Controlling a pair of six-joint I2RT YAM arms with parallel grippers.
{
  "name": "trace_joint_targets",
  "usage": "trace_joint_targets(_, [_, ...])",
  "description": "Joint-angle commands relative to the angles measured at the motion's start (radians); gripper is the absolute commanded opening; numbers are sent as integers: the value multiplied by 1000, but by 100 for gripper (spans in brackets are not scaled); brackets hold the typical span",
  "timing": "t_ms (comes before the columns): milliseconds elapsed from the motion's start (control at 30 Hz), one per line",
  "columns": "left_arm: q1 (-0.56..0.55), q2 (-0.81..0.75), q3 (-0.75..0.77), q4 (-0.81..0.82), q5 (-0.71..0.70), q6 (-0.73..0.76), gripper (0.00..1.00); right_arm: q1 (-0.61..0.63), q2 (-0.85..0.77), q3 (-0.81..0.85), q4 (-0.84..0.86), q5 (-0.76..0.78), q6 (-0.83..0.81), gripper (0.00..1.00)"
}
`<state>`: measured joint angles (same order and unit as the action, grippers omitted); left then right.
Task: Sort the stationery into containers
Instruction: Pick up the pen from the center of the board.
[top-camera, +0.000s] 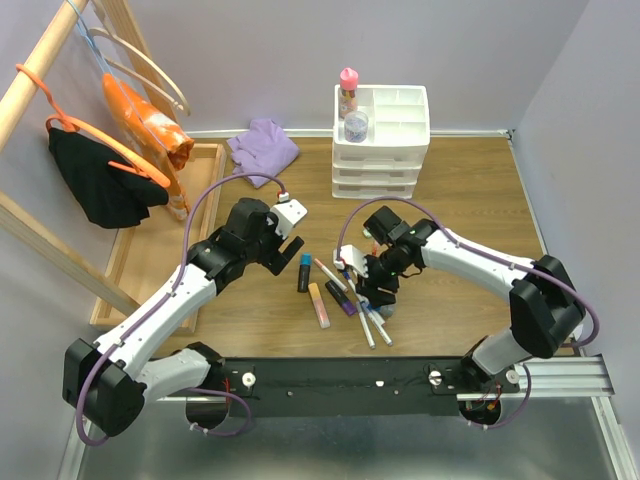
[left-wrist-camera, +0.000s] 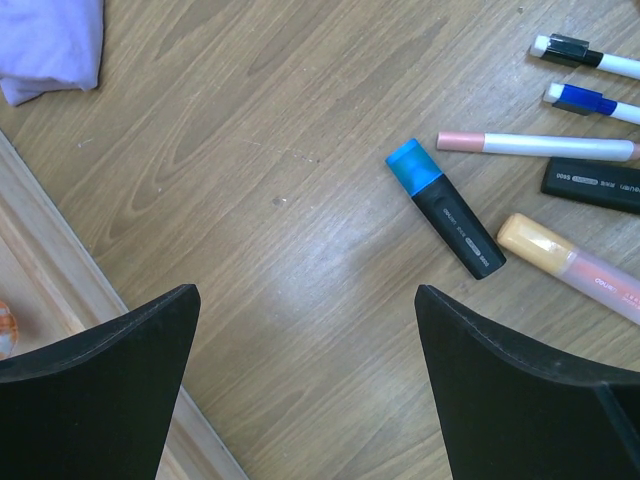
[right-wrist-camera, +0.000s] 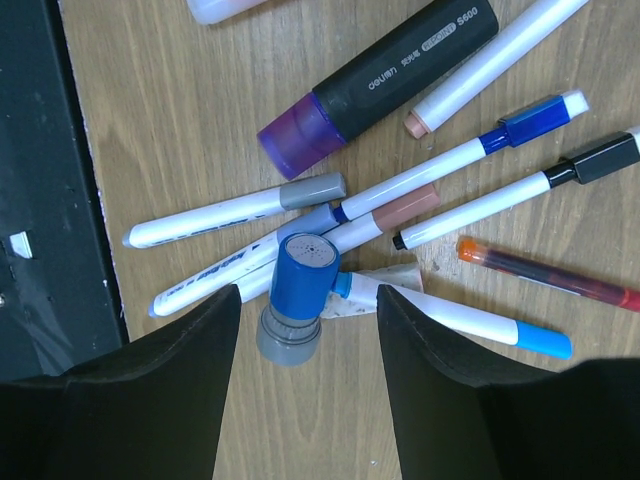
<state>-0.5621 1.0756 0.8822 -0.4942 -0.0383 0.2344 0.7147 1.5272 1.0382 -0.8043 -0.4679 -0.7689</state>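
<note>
— Right gripper (right-wrist-camera: 308, 300), partly open, hangs over a small round grey pot with a blue lid (right-wrist-camera: 300, 275) sitting among thin white coloured-cap markers (right-wrist-camera: 235, 213) on the wooden surface (right-wrist-camera: 180, 110). Jar or stamp? Hard to tell from this angle.
— And the left?
— Left gripper (left-wrist-camera: 305, 310), spread wide and holding nothing, hovers above bare wood, with a black blue-capped highlighter (left-wrist-camera: 446, 207) just beside it.
— So which step is this?
— By the look of it, the pick: the pot sits between the right fingers, not yet pinched. Next it wants a drop and a close on the grey base. Then comes a carry to a free compartment of the white plastic three-drawer unit's divided top tray (top-camera: 428, 112), well apart at the back of the surface.
</note>
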Motion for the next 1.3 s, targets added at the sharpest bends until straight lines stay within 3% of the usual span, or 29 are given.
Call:
trace_joint_targets(0, [7,-3,1,29,-15,-10,98,17,25,-17,33,17,-9,64])
trace_joint_targets(267, [5,6,-17,13,-6,-35,97,19,34,-3,40,2,8,64])
trace_joint_targets(467, [1,138,44,-99,17,-136,85,19,19,-4,63,15,28,64])
trace_joint_targets(633, [-4,219,119,-89,29,-223,76,19,-19,-20,111,64,74,64])
trace_joint_targets(900, [-19,406,230,-132,37,-391,64,-14,-120,26,260,208,310,64])
trace_joint_targets(1067, [-24,480,253,-142,101,-420,62,-137,-148,95,382,301,567,66])
trace_joint_targets(1267, [-44,570,271,-150,117,-443,61,-248,-139,167,409,284,635,66])
